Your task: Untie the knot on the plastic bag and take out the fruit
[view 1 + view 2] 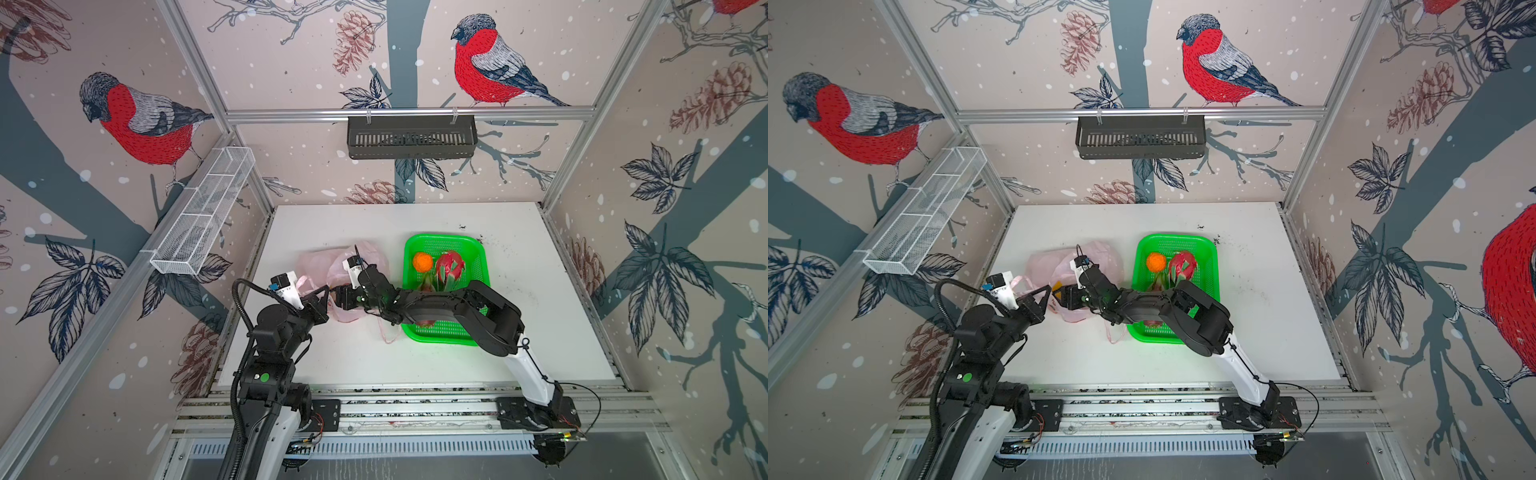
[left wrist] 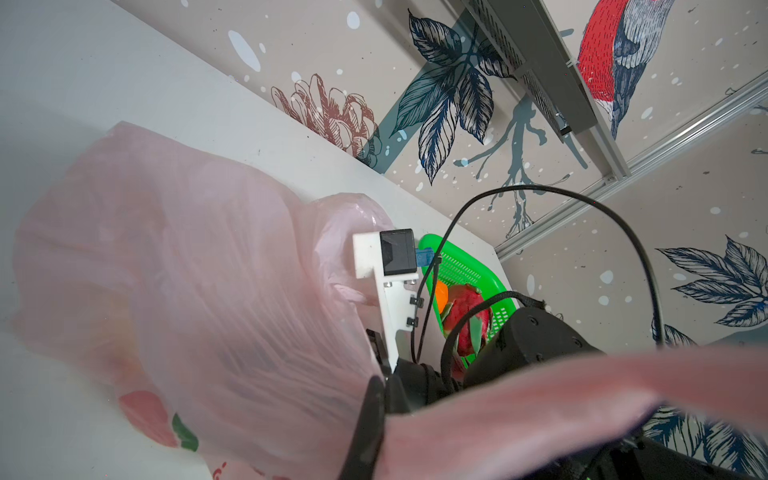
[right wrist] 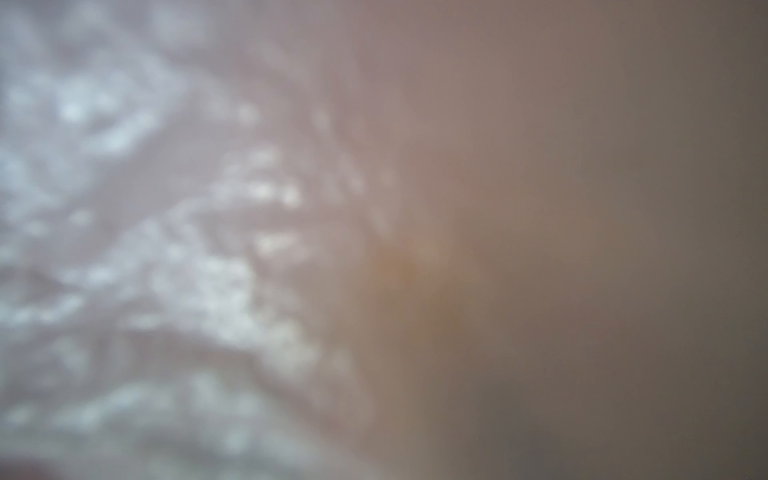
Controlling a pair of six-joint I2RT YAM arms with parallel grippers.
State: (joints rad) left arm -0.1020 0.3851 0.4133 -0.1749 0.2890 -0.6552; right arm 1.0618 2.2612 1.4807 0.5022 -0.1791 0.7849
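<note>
The pale pink plastic bag (image 1: 316,259) (image 2: 199,266) lies crumpled left of the table's middle, in both top views. My left gripper (image 1: 326,301) is shut on a fold of its film; pink film stretches past one black finger (image 2: 365,428). My right gripper (image 1: 338,296) reaches across into the bag's mouth and its black jaws show uncovered; the right wrist view is only blurred pink film (image 3: 208,249). The fruit I see is in the green basket (image 1: 478,253), an orange ball (image 1: 422,262) and a dragon fruit (image 1: 451,268) (image 2: 469,316), and at my right gripper's jaws, an orange-yellow one. The knot is out of view.
A loose bag handle (image 1: 388,332) trails on the table beside the basket's near corner. My right arm (image 1: 490,316) passes over the basket's near half. A black basket (image 1: 411,137) hangs on the back rail and a white wire shelf (image 1: 203,212) on the left wall.
</note>
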